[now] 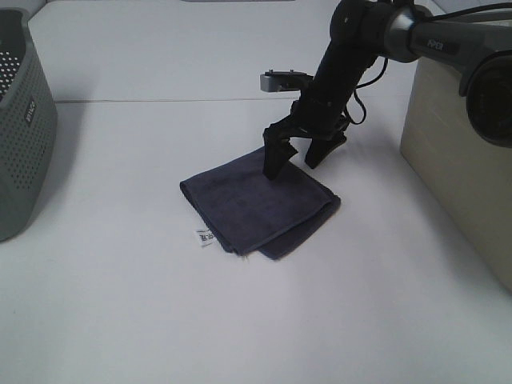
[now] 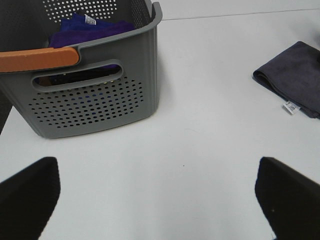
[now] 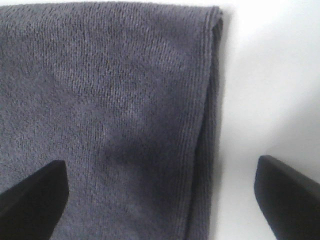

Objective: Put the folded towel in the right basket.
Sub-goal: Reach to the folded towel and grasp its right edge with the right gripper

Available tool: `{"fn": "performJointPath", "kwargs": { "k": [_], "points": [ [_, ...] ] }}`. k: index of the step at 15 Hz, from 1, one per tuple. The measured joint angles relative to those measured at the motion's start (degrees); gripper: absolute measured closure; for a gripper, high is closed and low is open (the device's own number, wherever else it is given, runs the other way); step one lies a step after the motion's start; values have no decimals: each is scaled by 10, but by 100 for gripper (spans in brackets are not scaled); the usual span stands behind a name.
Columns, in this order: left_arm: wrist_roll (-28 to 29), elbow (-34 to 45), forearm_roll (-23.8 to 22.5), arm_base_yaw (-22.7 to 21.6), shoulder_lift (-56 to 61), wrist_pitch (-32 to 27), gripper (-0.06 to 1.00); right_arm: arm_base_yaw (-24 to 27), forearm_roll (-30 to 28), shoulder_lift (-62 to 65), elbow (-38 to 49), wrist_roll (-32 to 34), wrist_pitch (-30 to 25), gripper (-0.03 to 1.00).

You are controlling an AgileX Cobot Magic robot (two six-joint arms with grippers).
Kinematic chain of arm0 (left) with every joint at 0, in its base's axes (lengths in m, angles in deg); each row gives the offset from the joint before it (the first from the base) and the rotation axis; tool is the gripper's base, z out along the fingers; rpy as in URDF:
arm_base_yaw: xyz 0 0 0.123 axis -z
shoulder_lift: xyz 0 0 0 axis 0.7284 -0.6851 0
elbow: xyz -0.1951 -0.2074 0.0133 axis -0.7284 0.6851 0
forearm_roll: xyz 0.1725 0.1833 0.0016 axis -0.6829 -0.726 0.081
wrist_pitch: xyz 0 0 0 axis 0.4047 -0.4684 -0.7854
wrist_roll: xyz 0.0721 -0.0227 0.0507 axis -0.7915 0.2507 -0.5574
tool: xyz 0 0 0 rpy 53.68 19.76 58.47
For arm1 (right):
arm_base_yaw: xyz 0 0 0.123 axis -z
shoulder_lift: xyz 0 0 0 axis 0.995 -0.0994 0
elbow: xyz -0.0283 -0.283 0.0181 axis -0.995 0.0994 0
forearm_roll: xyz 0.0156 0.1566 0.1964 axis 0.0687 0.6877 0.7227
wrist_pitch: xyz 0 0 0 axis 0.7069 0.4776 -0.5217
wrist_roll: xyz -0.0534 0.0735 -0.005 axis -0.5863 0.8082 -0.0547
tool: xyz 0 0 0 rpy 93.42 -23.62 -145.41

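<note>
Where the table (image 1: 144, 320) is seen from the high camera, the folded towel (image 1: 260, 204) lies flat on it near the middle, dark grey, with a small white label (image 1: 206, 237) showing at its near left edge. It is in neither container.

The right gripper (image 1: 292, 168) stands over the far corner of the towel, pointing down, jaws apart and holding nothing. One finger (image 1: 273, 160) is over the cloth; the other (image 1: 320, 150) is over bare table just beyond the towel's edge. The right wrist view confirms this: the folded edge runs between the two fingers. Whether the fingertip over the cloth touches it cannot be determined from these views.

The left gripper (image 2: 160, 200) is out of the high camera's frame. In its own wrist view the jaws are wide apart with only bare table between them.

A grey perforated basket (image 1: 24, 120) stands at the left side of the table, well apart from the towel. The left wrist view shows it has an orange handle (image 2: 37, 59) and contains a purple cloth (image 2: 92, 27).

At the right edge of the high view stands a pale beige container (image 1: 464, 168), probably the right basket, though its opening is outside the frame. It is near the right gripper and apart from the towel.
</note>
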Motion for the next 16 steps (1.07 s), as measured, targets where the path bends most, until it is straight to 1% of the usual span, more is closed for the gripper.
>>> {"fn": "performJointPath", "kwargs": {
  "k": [2, 4, 6, 8, 9, 10, 13, 14, 16],
  "points": [
    [0, 0, 0, 0, 0, 0, -5, 0, 5, -3, -1, 0, 0, -1],
    [0, 0, 0, 0, 0, 0, -5, 0, 29, -9, -3, 0, 2, -1],
    [0, 0, 0, 0, 0, 0, -5, 0, 58, -15, -6, 0, 3, 0],
    [0, 0, 0, 0, 0, 0, -5, -1, 115, -30, -10, 2, 4, 3],
    [0, 0, 0, 0, 0, 0, -5, -10, 134, -36, -11, 7, 5, 9],
    [0, 0, 0, 0, 0, 0, -5, -24, 134, -40, -11, 15, 6, 22],
    [0, 0, 0, 0, 0, 0, -5, -76, 136, -48, -13, 20, 2, 57],
    [0, 0, 0, 0, 0, 0, -5, -85, 135, -49, -11, 20, 1, 63],
    [0, 0, 0, 0, 0, 0, -5, -107, 134, -54, -11, 21, -2, 85]
  ]
}}
